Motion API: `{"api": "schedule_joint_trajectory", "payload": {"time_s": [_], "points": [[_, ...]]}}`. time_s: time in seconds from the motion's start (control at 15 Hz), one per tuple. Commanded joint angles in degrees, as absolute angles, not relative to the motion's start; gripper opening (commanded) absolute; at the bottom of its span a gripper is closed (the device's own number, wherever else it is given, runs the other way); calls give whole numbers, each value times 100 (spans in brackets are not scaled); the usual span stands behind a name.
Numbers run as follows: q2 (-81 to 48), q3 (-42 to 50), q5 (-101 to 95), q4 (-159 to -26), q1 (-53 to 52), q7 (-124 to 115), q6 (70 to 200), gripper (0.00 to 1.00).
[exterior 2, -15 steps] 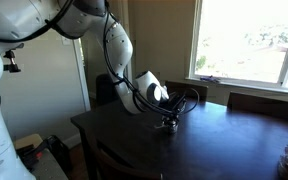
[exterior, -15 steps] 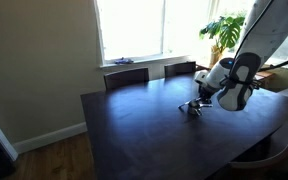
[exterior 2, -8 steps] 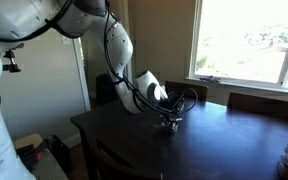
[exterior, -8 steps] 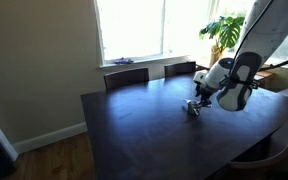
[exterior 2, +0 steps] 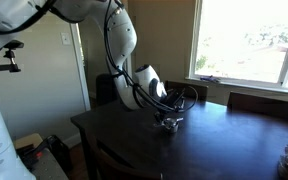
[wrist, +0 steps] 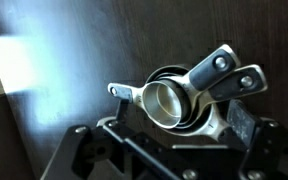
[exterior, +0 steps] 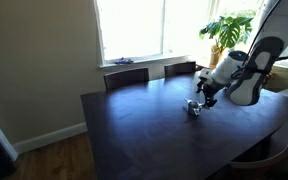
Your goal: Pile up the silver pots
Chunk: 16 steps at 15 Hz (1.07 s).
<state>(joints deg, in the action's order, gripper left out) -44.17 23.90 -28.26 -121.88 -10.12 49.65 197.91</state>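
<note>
The silver pots (wrist: 174, 100) sit nested one inside another, on the dark wooden table (exterior: 134, 130). In the wrist view their rims show as concentric bright rings. Three flat handles fan out to one side, and a shorter one pokes out the opposite way. The count looks like four, though the inner rims blur together. Nesting keeps the small stack low and steady, so the pile seems to be made already.

The gripper (wrist: 165, 128) hangs just above the pile. Its dark fingers (wrist: 84, 135) stand spread wide to either side, and nothing is held between them. In both exterior views the pots (exterior: 194, 107) (exterior 2: 170, 123) rest on the tabletop, apart from the gripper (exterior: 206, 98), likely so it can rise without catching the splayed handles.

Around them the tabletop near the pile is bare. Two chair backs (exterior: 126, 77) stand at the table's edge below a bright window (exterior: 134, 30), and a leafy plant (exterior: 224, 30) sits well behind the arm. Nothing blocks the way upward.
</note>
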Motion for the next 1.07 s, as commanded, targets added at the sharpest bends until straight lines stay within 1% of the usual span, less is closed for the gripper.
{"api": "schedule_joint_trajectory", "payload": {"time_s": [0.0, 0.27, 0.47, 0.67, 0.73, 0.87, 1.0], "points": [[-3369, 1817, -3462, -13100, -260, 5250, 19791, 100], [-2724, 1221, -4035, -13503, 536, 5099, 19791, 100], [-2487, 792, -4236, -13543, 1047, 4894, 19791, 100], [-2452, 25, -4171, -13615, 1807, 4879, 19791, 100], [-2719, 479, -4080, -13309, 1288, 4898, 19791, 100], [-2721, 238, -4118, -13335, 1552, 4859, 19791, 100], [-2721, 207, -4122, -13339, 1586, 4853, 19791, 100]]}}
